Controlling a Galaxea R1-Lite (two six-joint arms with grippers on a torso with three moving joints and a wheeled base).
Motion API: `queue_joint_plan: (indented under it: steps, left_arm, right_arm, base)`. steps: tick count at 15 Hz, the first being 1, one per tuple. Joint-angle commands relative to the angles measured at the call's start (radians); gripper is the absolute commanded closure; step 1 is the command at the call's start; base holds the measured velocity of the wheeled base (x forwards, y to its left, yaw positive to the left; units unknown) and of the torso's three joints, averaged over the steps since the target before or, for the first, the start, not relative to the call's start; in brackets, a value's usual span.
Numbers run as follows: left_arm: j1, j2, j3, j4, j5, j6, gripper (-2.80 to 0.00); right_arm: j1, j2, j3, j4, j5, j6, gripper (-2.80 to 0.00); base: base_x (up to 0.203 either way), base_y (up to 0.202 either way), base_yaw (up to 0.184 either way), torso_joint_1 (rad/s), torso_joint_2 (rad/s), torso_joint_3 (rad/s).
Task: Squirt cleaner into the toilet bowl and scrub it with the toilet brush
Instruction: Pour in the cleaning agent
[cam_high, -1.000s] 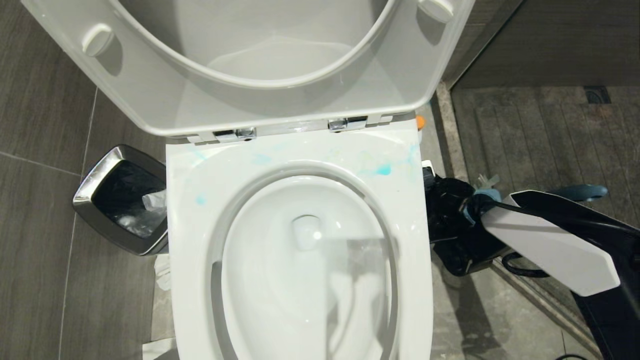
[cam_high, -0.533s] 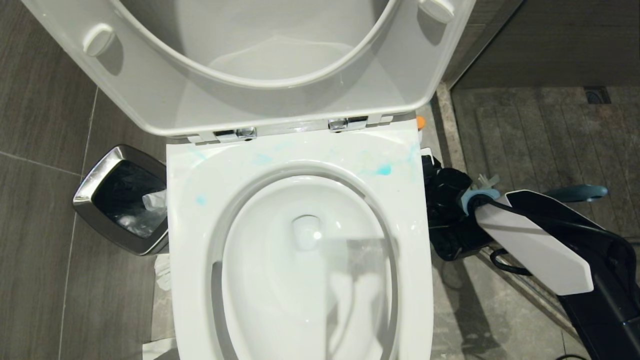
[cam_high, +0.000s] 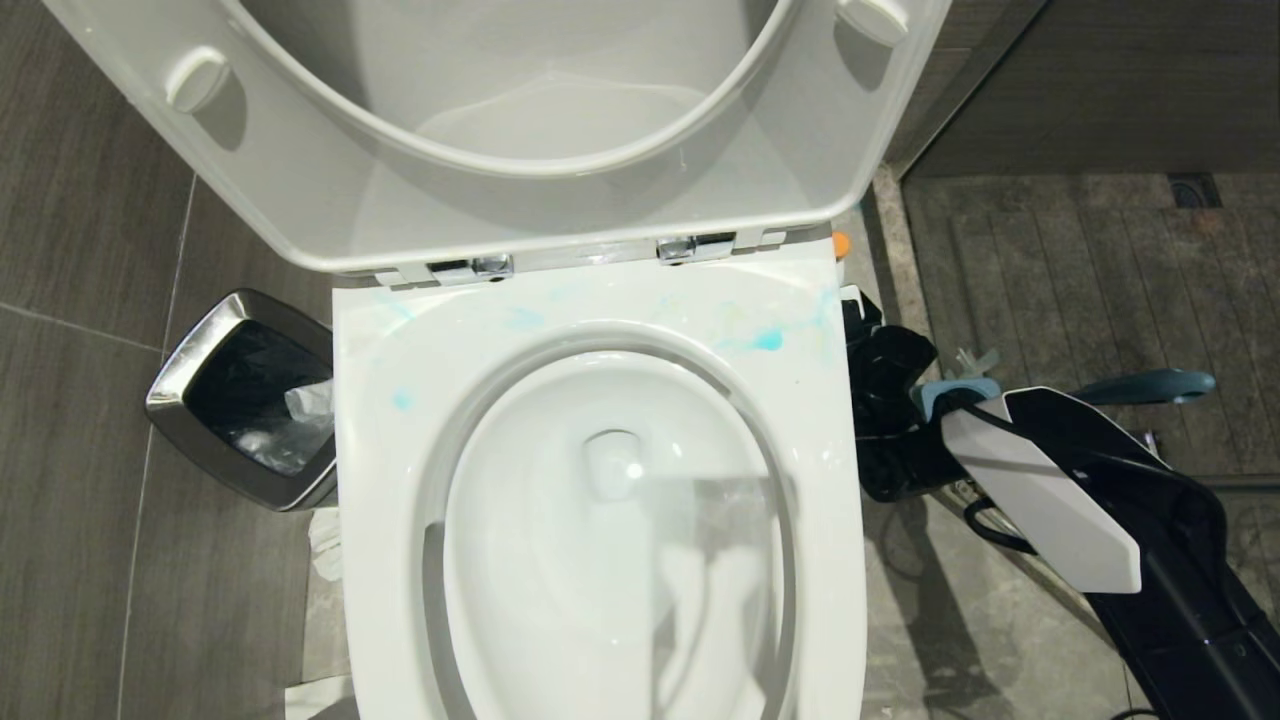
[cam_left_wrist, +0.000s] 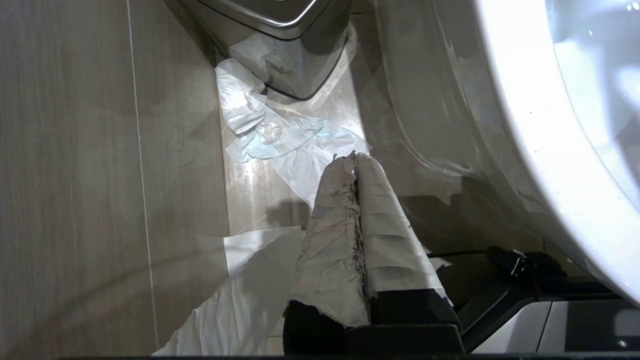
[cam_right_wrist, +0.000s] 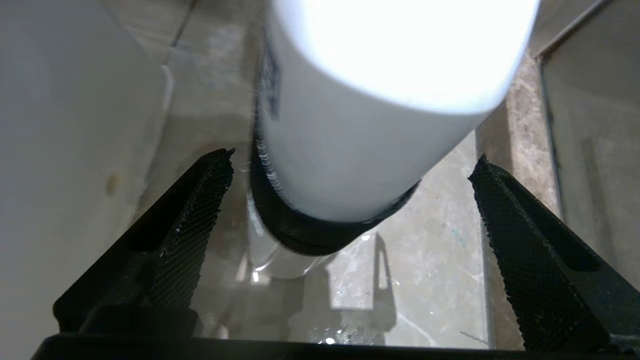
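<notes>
The toilet bowl (cam_high: 400, 450) fills the middle of the head view, seat and lid raised, with turquoise smears on its rear rim. The cleaner shows as an orange cap (cam_high: 840, 243) behind the bowl's right rear corner. In the right wrist view its white body (cam_right_wrist: 360, 125), ringed by a black band, stands just beyond the fingertips. My right gripper (cam_high: 880, 400) (cam_right_wrist: 352, 157) is open low beside the bowl, its fingers (cam_right_wrist: 200, 210) clear of the bottle. The toilet brush's teal handle (cam_high: 1150, 384) lies behind the right arm, head hidden. My left gripper (cam_left_wrist: 354, 156) is shut, empty.
A steel-rimmed waste bin (cam_high: 190, 400) with a black liner stands left of the toilet. Crumpled tissue (cam_left_wrist: 270, 135) lies on the floor between bin and bowl. A raised stone sill (cam_high: 900, 280) runs along the floor on the right.
My right forearm has swung in closer to the toilet, and the gripper has shifted a little toward the rear beside the rim. Nothing else has moved.
</notes>
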Motion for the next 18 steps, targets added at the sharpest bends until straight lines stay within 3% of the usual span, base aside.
queue_joint_plan:
  steps: [1, 11, 12, 18]
  left_arm:
    - [0.001, 0.002, 0.000, 0.000, 0.000, 0.000, 0.00]
    - [0.001, 0.002, 0.000, 0.000, 0.000, 0.000, 0.00]
    - [0.001, 0.002, 0.000, 0.000, 0.000, 0.000, 0.00]
    - [0.001, 0.002, 0.000, 0.000, 0.000, 0.000, 0.00]
  right_arm:
    - [-0.004, 0.028, -0.042, 0.011, -0.002, -0.002, -2.80]
    - [-0.006, 0.055, -0.169, 0.089, 0.064, -0.004, -2.80]
    - [-0.006, 0.055, -0.169, 0.089, 0.066, -0.004, 0.00]
    - [-0.015, 0.055, -0.169, 0.092, 0.067, -0.009, 0.00]
  base:
    - [0.000, 0.000, 0.000, 0.000, 0.00, 0.000]
    - [0.000, 0.000, 0.000, 0.000, 0.00, 0.000]
    - [0.000, 0.000, 0.000, 0.000, 0.00, 0.000]
    - [0.000, 0.000, 0.000, 0.000, 0.00, 0.000]
